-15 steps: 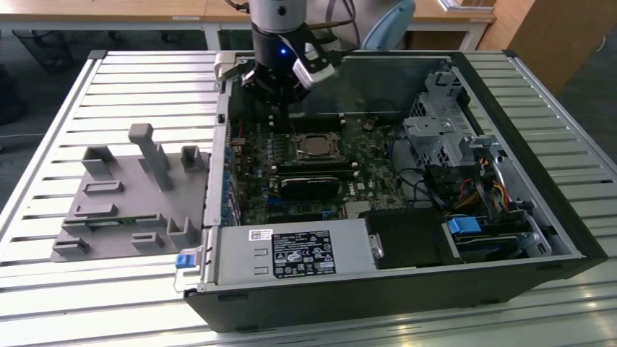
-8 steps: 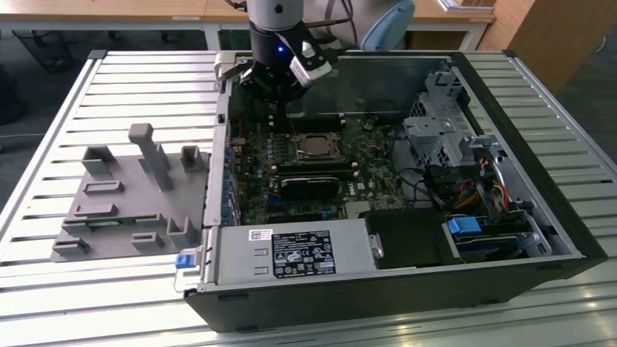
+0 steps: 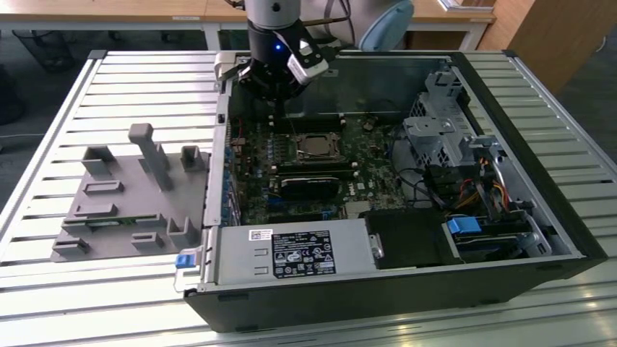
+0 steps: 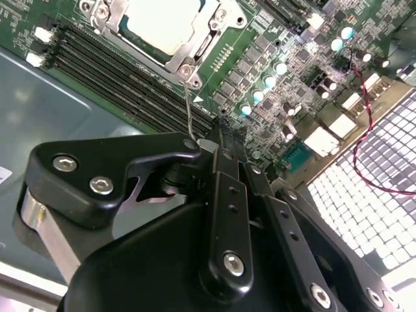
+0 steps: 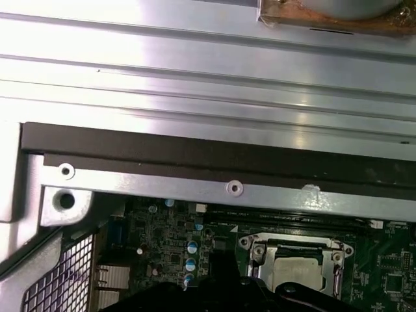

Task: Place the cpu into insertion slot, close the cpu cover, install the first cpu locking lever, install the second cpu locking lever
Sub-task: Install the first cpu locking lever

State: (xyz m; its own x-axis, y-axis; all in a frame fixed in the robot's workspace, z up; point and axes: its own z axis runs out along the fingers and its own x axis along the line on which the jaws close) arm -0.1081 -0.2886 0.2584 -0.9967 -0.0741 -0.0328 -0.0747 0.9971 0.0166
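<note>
At nine o'clock on the slatted metal tabletop [image 3: 58,94] stands a grey plastic fixture with upright posts [image 3: 126,195]. Just beside it, at centre, lies the open black computer case [image 3: 386,296], its green circuit board [image 3: 366,177] exposed. Over the board's eleven o'clock, the black end effector [image 3: 279,110] is pinched together on a thin silver wire locking lever [image 4: 189,104], which rises from a corner of the silver-rimmed square insertion slot [image 4: 101,10]. The dull silver-grey square cpu [image 3: 313,147] sits in that slot, with the thin silver frame of the cpu cover [image 4: 185,55] lying flat around it. At three o'clock is a grey metal drive cage [image 3: 434,137].
</note>
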